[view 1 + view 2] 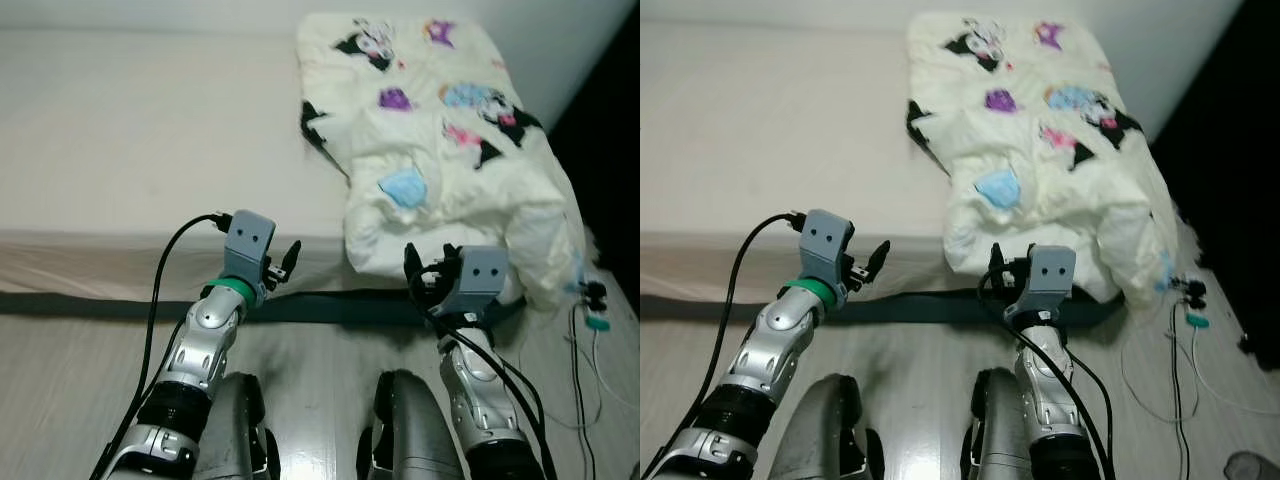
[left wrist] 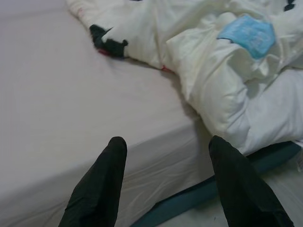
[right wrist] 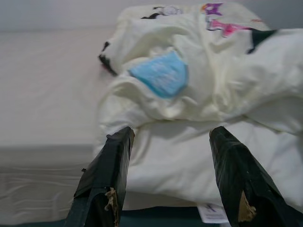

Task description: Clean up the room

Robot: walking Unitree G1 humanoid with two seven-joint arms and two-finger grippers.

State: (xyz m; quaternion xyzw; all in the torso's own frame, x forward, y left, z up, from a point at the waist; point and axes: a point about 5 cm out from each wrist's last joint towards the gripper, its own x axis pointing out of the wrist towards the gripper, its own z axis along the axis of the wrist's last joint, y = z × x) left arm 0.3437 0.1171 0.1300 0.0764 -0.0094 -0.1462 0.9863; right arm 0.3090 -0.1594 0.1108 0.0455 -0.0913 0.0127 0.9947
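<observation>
Approach step: both the left gripper [image 2: 163, 182] and right gripper [image 3: 170, 177], jaws wide and empty, face the rumpled quilt [image 1: 450, 150] at one o'clock on the bed [image 1: 130, 150]; next, reach in and grasp its hanging edge.

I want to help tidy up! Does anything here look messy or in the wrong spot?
Yes. The blanket is bunched up in a heap at the right side of the bed, with one corner spilling over the edge toward the floor. Beside it, loose cables lie tangled on the floor. Both grippers, left and right, are open.
</observation>
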